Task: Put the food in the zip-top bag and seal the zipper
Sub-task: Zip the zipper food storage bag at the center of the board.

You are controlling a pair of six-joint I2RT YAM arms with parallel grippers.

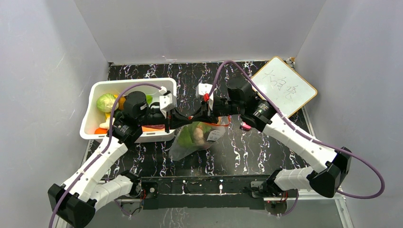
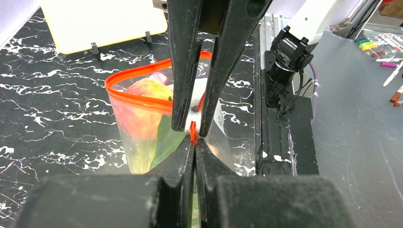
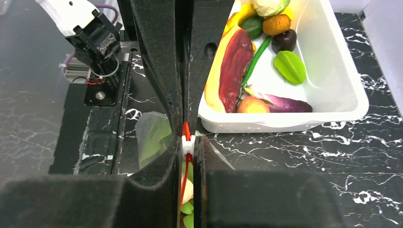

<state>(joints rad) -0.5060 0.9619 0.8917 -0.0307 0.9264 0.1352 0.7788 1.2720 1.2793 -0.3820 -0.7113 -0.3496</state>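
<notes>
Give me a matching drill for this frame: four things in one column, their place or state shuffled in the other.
1 zipper
2 peach
3 bin
4 whiteboard

A holds loose food
B far right of the table, written on
C pinched by left gripper and right gripper
D inside the bag

Pairs: 1-C, 2-D, 3-A, 4-B

right hand (image 3: 188,142) — clamped on zipper (image 3: 186,128) | left hand (image 3: 183,118) — tip to tip | white bin (image 3: 285,124) just beside
</notes>
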